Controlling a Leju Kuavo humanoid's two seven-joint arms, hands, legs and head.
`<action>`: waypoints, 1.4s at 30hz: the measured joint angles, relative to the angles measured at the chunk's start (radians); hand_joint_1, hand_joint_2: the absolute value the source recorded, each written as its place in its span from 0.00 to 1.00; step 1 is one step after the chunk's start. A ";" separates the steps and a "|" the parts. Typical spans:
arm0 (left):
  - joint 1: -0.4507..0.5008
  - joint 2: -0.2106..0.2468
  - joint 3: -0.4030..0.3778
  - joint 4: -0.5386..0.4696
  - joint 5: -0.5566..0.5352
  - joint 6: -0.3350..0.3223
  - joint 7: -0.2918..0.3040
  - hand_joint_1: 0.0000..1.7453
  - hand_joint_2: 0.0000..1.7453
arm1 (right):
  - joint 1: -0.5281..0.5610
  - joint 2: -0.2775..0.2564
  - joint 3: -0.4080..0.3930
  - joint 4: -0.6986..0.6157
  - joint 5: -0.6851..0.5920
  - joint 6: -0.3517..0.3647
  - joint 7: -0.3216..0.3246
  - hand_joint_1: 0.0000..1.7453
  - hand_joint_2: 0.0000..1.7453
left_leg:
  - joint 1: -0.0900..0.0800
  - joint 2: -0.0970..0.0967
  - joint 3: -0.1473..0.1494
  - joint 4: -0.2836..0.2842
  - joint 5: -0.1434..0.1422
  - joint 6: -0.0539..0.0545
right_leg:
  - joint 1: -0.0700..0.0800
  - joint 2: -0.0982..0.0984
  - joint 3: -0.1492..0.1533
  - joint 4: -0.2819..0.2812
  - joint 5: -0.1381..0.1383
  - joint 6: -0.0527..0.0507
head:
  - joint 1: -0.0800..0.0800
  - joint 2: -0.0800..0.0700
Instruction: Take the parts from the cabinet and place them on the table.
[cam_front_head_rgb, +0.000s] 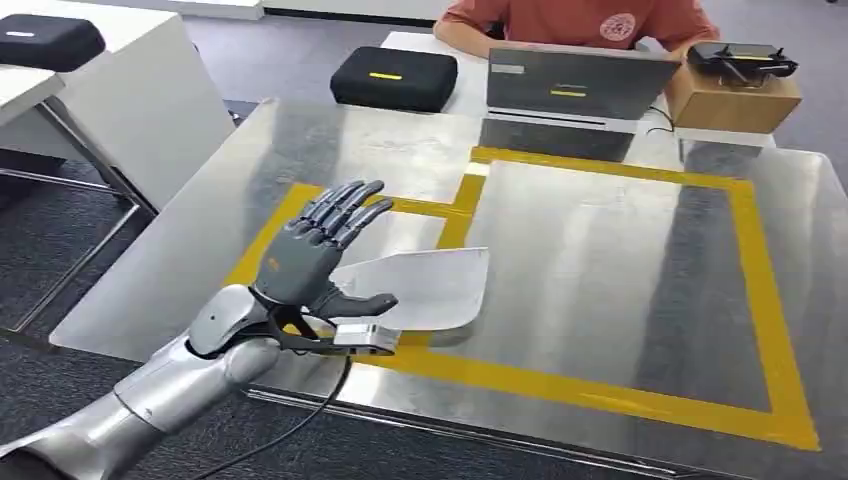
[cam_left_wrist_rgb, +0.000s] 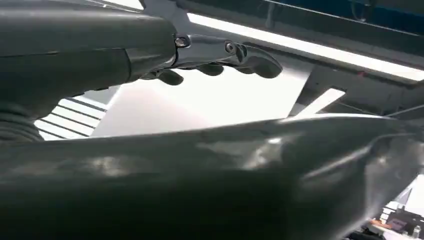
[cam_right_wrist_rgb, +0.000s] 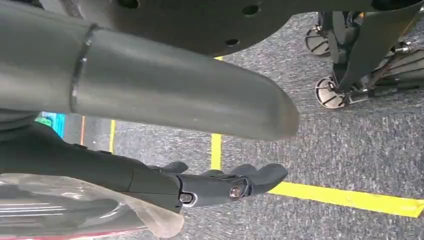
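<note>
Left hand (cam_front_head_rgb: 318, 262) spread open, holding nothing, beside metal part (cam_front_head_rgb: 420, 290) near the surface's (cam_front_head_rgb: 600, 250) front-left corner. Right hand (cam_right_wrist_rgb: 220, 182) hung loosely uncurled, empty. Best withdrawn upward, clear of the part.

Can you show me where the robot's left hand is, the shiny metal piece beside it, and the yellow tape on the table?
left hand (cam_front_head_rgb: 322, 250): head view, on its palm.
metal part (cam_front_head_rgb: 425, 288): head view, middle of sheet.
yellow tape (cam_front_head_rgb: 560, 385): head view, near strip.

Right hand (cam_right_wrist_rgb: 165, 150) hangs with thick grey thumb (cam_right_wrist_rgb: 200, 90) and darker fingers (cam_right_wrist_rgb: 235, 182) apart and nothing held, above grey carpet (cam_right_wrist_rgb: 350, 150); yellow floor tape (cam_right_wrist_rgb: 345, 197) passes just beyond the fingertips, wheeled frame (cam_right_wrist_rgb: 345, 75) further out.
</note>
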 joint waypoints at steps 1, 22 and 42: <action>0.000 -0.003 0.001 0.000 0.001 -0.002 0.000 0.00 0.00 | 0.001 0.000 0.000 0.000 0.000 -0.001 0.001 0.00 0.00 | 0.007 0.002 0.010 -0.014 0.008 0.003 | -0.001 0.001 -0.009 0.011 -0.010 0.001 | 0.000 0.000; 0.001 -0.016 0.001 0.002 0.031 -0.023 -0.012 0.00 0.00 | -0.001 0.000 -0.018 0.001 0.002 -0.004 0.033 0.00 0.00 | 0.018 0.013 -0.090 0.310 -0.175 -0.054 | 0.001 -0.016 -0.051 0.015 0.036 -0.046 | 0.003 0.000; 0.000 -0.025 0.010 0.011 0.048 -0.022 -0.017 0.00 0.00 | -0.007 0.000 -0.027 0.001 0.013 -0.009 0.056 0.00 0.00 | 0.007 0.025 -0.059 -0.004 0.058 -0.016 | -0.007 -0.005 0.097 -0.005 -0.061 0.023 | 0.012 0.000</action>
